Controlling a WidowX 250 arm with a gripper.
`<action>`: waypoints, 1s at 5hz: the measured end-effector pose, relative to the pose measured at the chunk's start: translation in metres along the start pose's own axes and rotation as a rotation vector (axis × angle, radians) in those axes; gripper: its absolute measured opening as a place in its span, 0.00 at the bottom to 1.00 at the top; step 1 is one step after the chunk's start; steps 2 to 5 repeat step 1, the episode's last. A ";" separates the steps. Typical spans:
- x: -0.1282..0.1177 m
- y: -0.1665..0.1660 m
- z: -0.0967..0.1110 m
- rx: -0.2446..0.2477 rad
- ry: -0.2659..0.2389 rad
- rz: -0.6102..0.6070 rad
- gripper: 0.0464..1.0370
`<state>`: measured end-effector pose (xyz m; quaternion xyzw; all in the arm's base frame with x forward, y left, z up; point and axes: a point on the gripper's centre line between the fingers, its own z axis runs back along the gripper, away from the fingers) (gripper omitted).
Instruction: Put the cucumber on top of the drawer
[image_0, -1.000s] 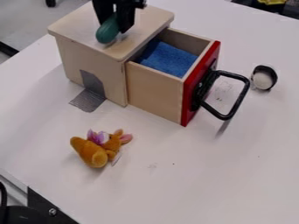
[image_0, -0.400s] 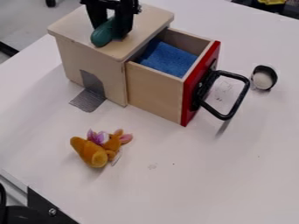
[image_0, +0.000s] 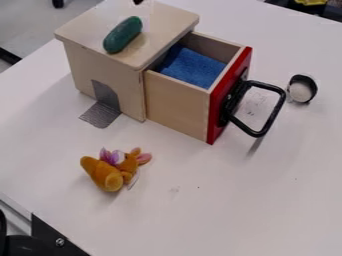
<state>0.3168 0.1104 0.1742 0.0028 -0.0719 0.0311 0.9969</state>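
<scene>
The cucumber (image_0: 123, 34) lies atop the wooden box (image_0: 87, 31). I cannot tell whether the tool (image_0: 138, 2) is open or closed.

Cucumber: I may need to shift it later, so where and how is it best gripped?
Probably around its middle, from straight above, closing across its narrow width. The cucumber lies on its side on the wooden top, its length slanting from lower left to upper right in the view, so its two long sides should take the grip better than its rounded ends.
</scene>
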 end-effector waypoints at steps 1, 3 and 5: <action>-0.004 -0.007 0.018 0.006 -0.018 -0.021 0.96; -0.004 -0.007 0.018 0.006 -0.018 -0.021 0.96; -0.004 -0.007 0.018 0.006 -0.018 -0.021 0.96</action>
